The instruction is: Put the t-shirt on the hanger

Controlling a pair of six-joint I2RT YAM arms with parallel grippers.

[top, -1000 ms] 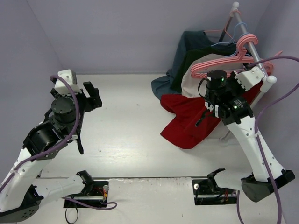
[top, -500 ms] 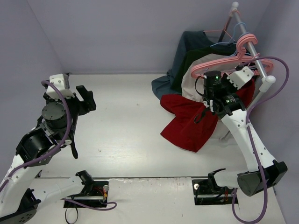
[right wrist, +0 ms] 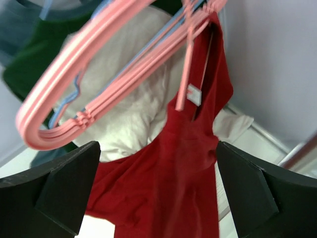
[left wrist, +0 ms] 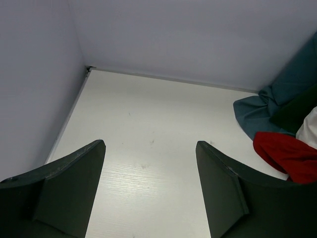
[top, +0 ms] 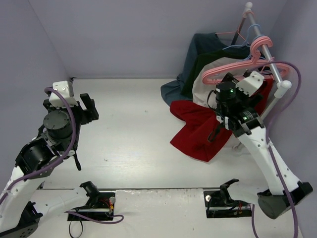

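Both spread wide, empty, left gripper, right gripper, red t-shirt, illegible white label

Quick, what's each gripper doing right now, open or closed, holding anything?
Left gripper: open, holding nothing.
Right gripper: open, holding nothing; the t-shirt hangs ahead, not gripped.

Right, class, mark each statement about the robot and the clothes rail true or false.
1. The left gripper is open over bare table. True.
2. The right gripper is clamped on the t-shirt. False: its jaws stand open, gripping nothing.
3. The t-shirt is blue. False: it is deep red.
4. A white label shows at the t-shirt's neck. True.
5. Pink hangers hang on the rail. True.
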